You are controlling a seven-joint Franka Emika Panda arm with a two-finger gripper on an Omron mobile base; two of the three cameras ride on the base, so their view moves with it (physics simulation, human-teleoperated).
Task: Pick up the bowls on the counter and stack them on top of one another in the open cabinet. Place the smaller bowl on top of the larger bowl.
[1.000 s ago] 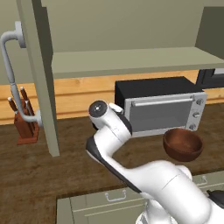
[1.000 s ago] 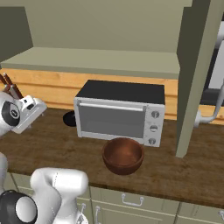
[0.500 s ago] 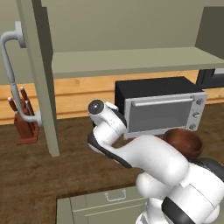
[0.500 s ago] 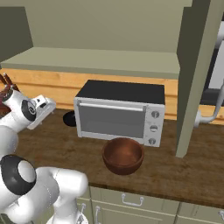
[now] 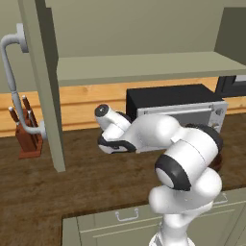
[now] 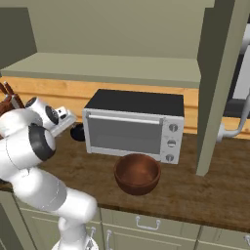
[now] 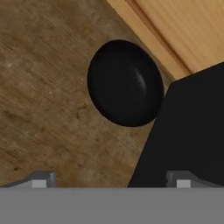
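Dark brown wood-grain worktop, the counter (image 5: 72,178), spreads across the left base view beneath the sage-green open cabinet (image 5: 144,67), whose flat shelf is bare; its door stands at 9 o'clock with a long grey tubular handle (image 5: 12,77). A brown knife block (image 5: 26,139) sits beside that door. The white arm folds across the middle, so its bulk covers much of the silver-fronted black toaster oven (image 5: 178,103) and nearly all of the larger bowl, of which I can make out only a sliver at the arm's 3 o'clock edge.

From the right base view that wide reddish-brown bowl (image 6: 137,173) is plain, resting on the counter in front of the oven, towards 6 o'clock. The small glossy black bowl (image 6: 78,132) peeks out at the oven's 9 o'clock corner, tucked against the orange back panel (likely why the arm reaches in from the side). The gripper (image 6: 66,119) hangs just above and beside it, though whether the jaws are apart is not readable here.

Looking along the hand, the smaller bowl fills the upper centre, lying free on the wood just beside the oven's black wall at 4 o'clock. The two finger tips (image 7: 41,179) stand wide apart at the bottom, holding nothing. I judge the descent onto the rim comes next, with little clearance on the oven side.
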